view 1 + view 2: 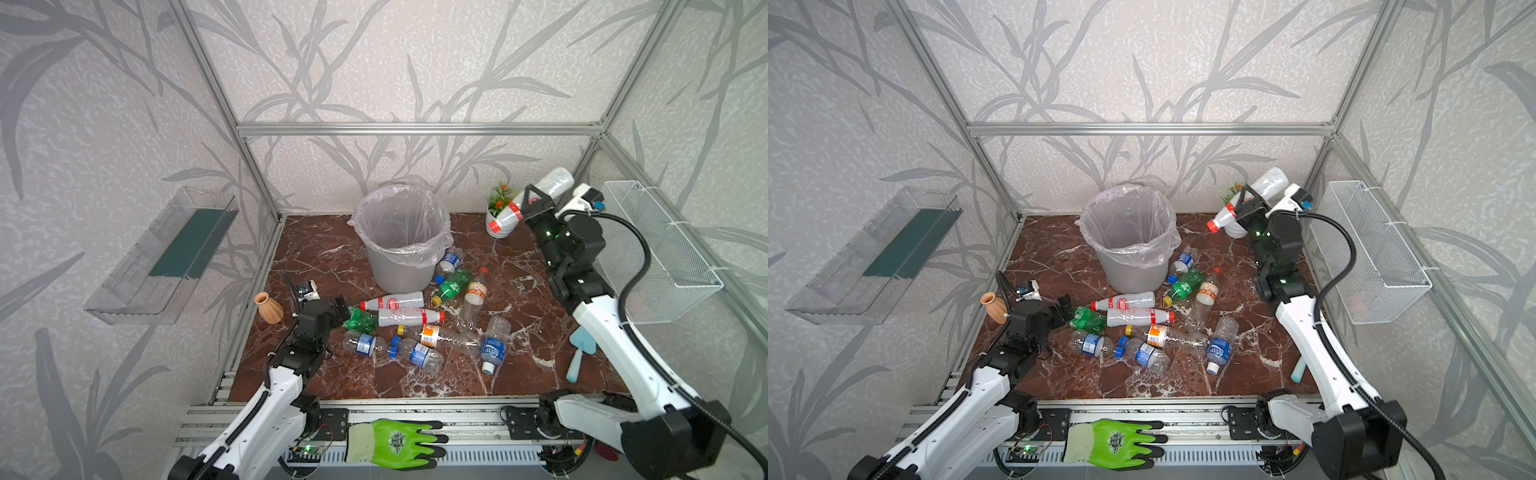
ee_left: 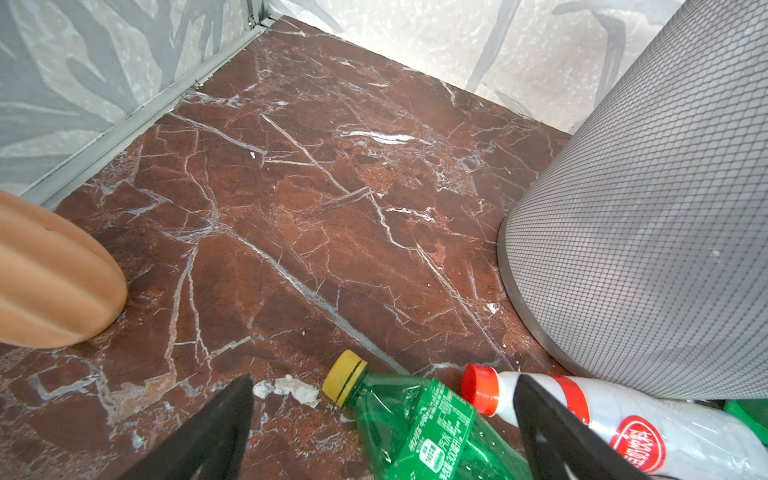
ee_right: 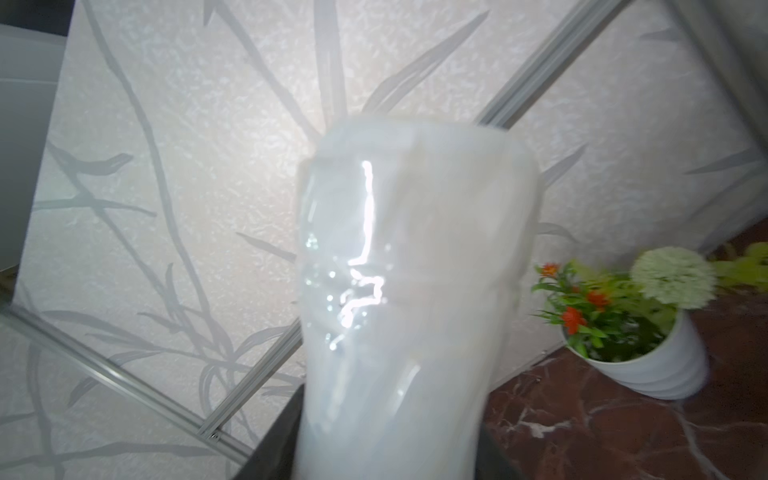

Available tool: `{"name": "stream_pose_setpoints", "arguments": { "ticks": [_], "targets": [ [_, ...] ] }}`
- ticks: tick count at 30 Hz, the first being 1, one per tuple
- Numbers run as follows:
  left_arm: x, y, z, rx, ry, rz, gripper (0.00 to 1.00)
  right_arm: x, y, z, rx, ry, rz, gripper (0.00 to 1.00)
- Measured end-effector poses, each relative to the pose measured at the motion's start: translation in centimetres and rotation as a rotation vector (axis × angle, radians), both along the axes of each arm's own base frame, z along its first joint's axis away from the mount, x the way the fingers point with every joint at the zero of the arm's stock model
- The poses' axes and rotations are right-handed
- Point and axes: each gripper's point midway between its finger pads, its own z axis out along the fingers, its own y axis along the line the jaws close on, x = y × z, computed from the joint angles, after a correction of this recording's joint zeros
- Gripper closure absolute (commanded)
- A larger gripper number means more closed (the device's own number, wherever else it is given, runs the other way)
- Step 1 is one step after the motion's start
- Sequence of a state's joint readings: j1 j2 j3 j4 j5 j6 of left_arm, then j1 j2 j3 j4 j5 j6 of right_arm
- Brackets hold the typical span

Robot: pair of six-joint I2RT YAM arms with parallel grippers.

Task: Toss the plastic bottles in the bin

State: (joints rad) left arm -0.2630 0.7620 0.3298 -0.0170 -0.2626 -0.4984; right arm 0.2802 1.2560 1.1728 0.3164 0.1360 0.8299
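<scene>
The grey bin (image 1: 401, 249) (image 1: 1129, 257) (image 2: 644, 228), lined with a clear bag, stands at the back middle. Several plastic bottles lie in a pile in front of it, among them two white ones with red bands (image 1: 399, 309). My left gripper (image 1: 343, 309) (image 2: 386, 432) is open low over the floor, and a green bottle with a yellow cap (image 2: 415, 428) (image 1: 360, 319) lies between its fingers. At the back right, raised above the floor, my right gripper (image 1: 530, 201) (image 3: 390, 449) is shut on a white bottle with red bands (image 1: 552, 183) (image 1: 1268, 180) (image 3: 415, 270).
A terracotta vase (image 1: 269, 307) (image 2: 50, 274) stands close to the left gripper. Below the held bottle sits a white flower pot (image 1: 498, 226) (image 3: 648, 370). A wire basket (image 1: 660, 249) hangs on the right wall. A blue trowel (image 1: 579, 353) lies right, a green glove (image 1: 395, 442) in front.
</scene>
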Motion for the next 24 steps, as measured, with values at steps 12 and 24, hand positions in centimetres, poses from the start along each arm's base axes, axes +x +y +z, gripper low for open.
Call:
{"name": "stream_pose_setpoints", "arguments": {
  "ticks": [12,24],
  "targets": [
    [-0.9,-0.1,-1.2,-0.002,0.076,-0.007,0.03,5.6,21.1,-4.6,-0.387,0.087,0.442,0.05],
    [-1.8,-0.5,0.3,-0.011,0.028,-0.031,0.03,-1.3,9.5,-2.6,-0.45,0.058,0.238,0.04]
  ]
}}
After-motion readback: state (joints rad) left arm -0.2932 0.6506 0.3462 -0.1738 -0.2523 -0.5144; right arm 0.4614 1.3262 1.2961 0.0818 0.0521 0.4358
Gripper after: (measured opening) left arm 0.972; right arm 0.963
